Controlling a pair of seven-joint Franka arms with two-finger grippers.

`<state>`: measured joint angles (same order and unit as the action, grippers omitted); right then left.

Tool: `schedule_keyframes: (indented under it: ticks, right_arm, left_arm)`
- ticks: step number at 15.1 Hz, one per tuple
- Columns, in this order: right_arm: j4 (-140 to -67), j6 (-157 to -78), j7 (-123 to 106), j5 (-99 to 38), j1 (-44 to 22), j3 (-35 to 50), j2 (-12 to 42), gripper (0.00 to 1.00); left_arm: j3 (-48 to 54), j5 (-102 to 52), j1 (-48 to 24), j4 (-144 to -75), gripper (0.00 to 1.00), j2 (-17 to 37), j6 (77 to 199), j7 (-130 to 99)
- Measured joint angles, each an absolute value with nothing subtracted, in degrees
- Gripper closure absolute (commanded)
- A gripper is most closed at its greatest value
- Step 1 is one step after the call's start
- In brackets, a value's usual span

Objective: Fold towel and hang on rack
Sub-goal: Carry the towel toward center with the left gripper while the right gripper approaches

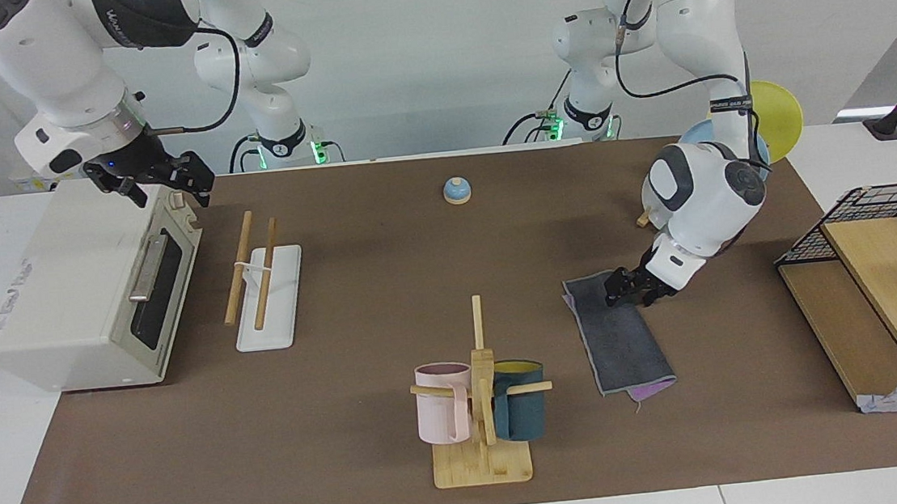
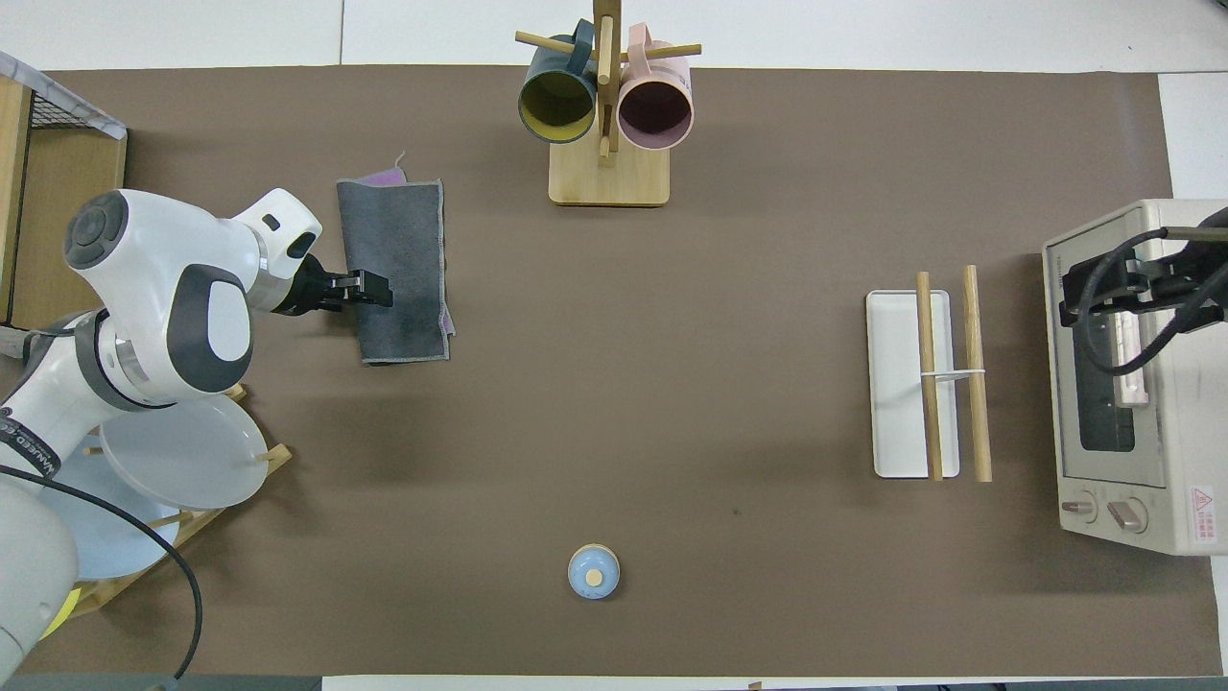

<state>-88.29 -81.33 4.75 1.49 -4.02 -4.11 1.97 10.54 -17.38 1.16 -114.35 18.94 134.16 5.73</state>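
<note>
Small rectangular soft cloth towel (image 1: 620,333), folded, dark grey face up with purple corner peeking out, flat on brown mat (image 1: 387,290) toward left arm's end, beside wooden mug stand (image 1: 480,411) carrying pink mug (image 1: 439,403) and dark teal mug (image 1: 521,410). Left gripper (image 1: 629,288) low at towel's long edge, on the part nearer the robots; fingers partly closed, grip on cloth not confirmable, cannot tell. Rack of two parallel light wooden rods on flat white base (image 1: 265,288) toward right arm's end, just beside white toaster oven (image 1: 87,296) at that edge. Right gripper (image 1: 154,180) waiting over oven's top, near its door edge, fingers spread wide, nothing held. Small blue bell (image 1: 456,190) near mat's robot-side edge, about mid-length.
</note>
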Motion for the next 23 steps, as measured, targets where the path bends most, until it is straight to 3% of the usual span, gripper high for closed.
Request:
schedule_keyframes:
  ticks: [3, 4, 6, 9, 17, 23]
  right_arm:
    - [-90.1, -81.2, 4.7, 1.2, -4.0, -4.1, 1.5, 0.00]
    - [-90.8, -81.2, 4.7, 0.3, -4.0, -4.2, 1.2, 0.00]
    - [-91.6, -81.7, 4.7, -2.0, -3.9, -4.2, 0.8, 0.00]
    - [-91.8, -82.5, 4.6, -3.4, -4.0, -4.2, 0.5, 0.00]
    - [-94.4, -88.3, 8.6, -11.0, -3.4, -4.4, 0.2, 0.00]
    - [-97.7, -92.3, 28.1, -23.4, -3.4, -4.3, -1.3, 0.00]
  left_arm:
    - [10.5, -17.5, 1.2, -114.4, 0.44, 19.0, 134.2, 5.7]
    - [10.5, -17.5, 1.2, -114.4, 0.50, 19.1, 134.2, 5.7]
    - [10.5, -17.6, 1.2, -114.4, 0.65, 19.4, 134.2, 5.7]
    - [10.5, -18.7, 1.2, -114.4, 1.00, 19.4, 134.3, 5.7]
    - [10.3, -22.5, 1.4, -114.0, 1.00, 19.5, 133.8, 5.3]
    - [10.5, -22.5, 1.7, -106.8, 1.00, 14.3, 120.8, -12.6]
